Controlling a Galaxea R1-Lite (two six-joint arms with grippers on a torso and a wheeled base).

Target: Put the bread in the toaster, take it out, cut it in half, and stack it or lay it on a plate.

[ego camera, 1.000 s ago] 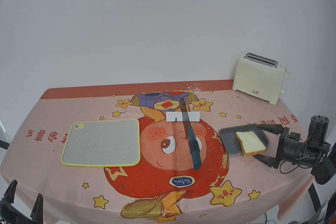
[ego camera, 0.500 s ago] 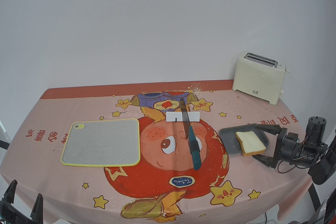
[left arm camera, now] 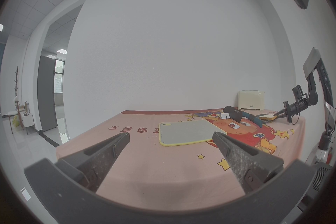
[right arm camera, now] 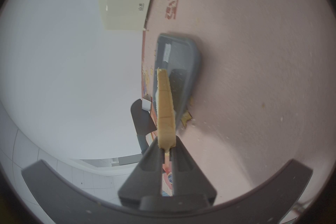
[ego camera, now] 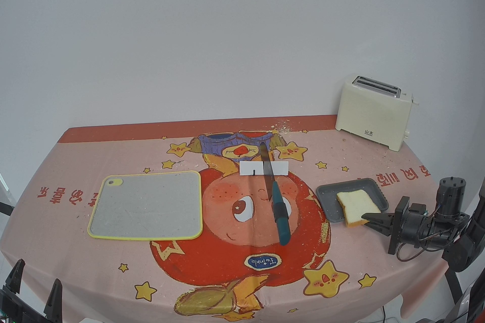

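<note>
- Left gripper [left arm camera: 170, 135] sits low off the table's near-left corner, jaws wide apart, empty.
- Right gripper [ego camera: 371, 217] was straddling the bread [ego camera: 356, 205] a second ago and is now clamped on its near edge. Grasp looks made; lift is next.
- Right arm comes in low and level from the table's right side. The bread still lies on the grey tray [ego camera: 328, 194].
- Toaster [ego camera: 374, 112] stands at the far-right corner, well apart from the tray.

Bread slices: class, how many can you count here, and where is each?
1. The bread slice is at the grey tray on the table's right, its edge pinched by the right gripper. The toaster slots could hide more.
</note>
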